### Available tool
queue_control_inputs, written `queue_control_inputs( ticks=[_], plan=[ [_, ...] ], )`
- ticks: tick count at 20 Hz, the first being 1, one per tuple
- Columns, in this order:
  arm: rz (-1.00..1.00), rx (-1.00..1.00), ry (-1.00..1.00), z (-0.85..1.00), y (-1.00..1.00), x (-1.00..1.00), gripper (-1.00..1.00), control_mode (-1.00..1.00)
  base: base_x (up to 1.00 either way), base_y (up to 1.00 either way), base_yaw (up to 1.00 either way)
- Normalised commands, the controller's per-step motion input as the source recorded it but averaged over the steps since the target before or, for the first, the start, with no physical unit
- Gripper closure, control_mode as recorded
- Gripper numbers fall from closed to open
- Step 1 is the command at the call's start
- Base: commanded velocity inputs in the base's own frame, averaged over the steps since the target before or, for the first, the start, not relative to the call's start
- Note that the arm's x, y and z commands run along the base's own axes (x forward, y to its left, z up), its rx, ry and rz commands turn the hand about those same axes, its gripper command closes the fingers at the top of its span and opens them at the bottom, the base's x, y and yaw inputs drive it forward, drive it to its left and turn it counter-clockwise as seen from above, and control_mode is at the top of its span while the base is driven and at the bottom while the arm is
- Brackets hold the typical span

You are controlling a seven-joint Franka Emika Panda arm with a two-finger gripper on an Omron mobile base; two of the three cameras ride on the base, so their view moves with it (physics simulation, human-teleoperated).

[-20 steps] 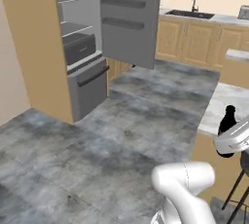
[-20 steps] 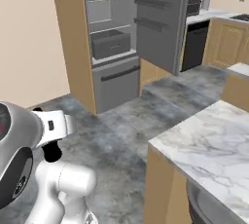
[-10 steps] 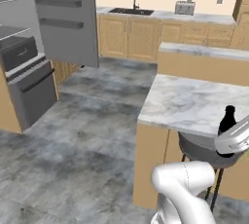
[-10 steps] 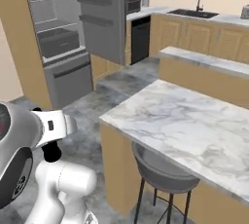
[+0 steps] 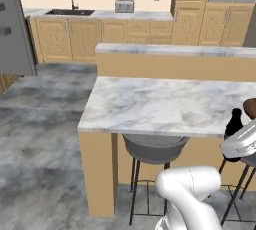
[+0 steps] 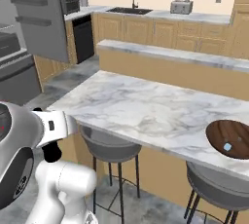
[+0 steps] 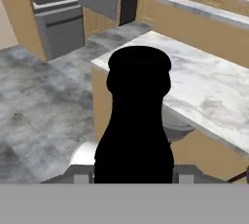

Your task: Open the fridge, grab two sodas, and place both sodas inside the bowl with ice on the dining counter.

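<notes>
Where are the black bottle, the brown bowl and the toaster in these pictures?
bottle (image 7: 138,121), hand view, on the middle of its black body.
bowl (image 6: 232,131), right base view, on its brown inner surface near the rim.
toaster (image 5: 124,6), left base view, on its grey front side.

The dining counter (image 6: 146,106) is standing in front of the robot, with a higher ledge (image 6: 170,55) running along its far side. The bowl (image 6: 229,138) is sitting on the counter top near the right end, close to the near edge. Two stools (image 6: 109,145) are tucked under the near edge, one left and one under the bowl. The bottle (image 7: 137,121) is standing up in the gripper (image 7: 131,177), before the counter. The fridge (image 7: 56,16) is standing far off to the left. The sink (image 6: 130,10) and toaster (image 6: 181,7) are sitting on the wall counter behind.
</notes>
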Motion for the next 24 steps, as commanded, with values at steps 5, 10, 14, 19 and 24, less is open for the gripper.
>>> queue_control_inputs(
  ticks=[5, 10, 14, 19, 24],
  plan=[
    [0.0, 0.0, 0.0, 0.0, 0.0, 0.0, 1.0, 1.0, -0.03, -0.65, -0.4],
    [0.0, 0.0, 0.0, 0.0, 0.0, 0.0, 1.0, 1.0, 0.23, -0.56, -0.31],
    [0.0, 0.0, 0.0, 0.0, 0.0, 0.0, 1.0, 1.0, 0.54, -0.55, -0.23],
    [0.0, 0.0, 0.0, 0.0, 0.0, 0.0, 1.0, 1.0, 0.65, -0.46, -0.17],
    [0.0, 0.0, 0.0, 0.0, 0.0, 0.0, 1.0, 1.0, 0.58, -0.71, -0.16]
  ],
)
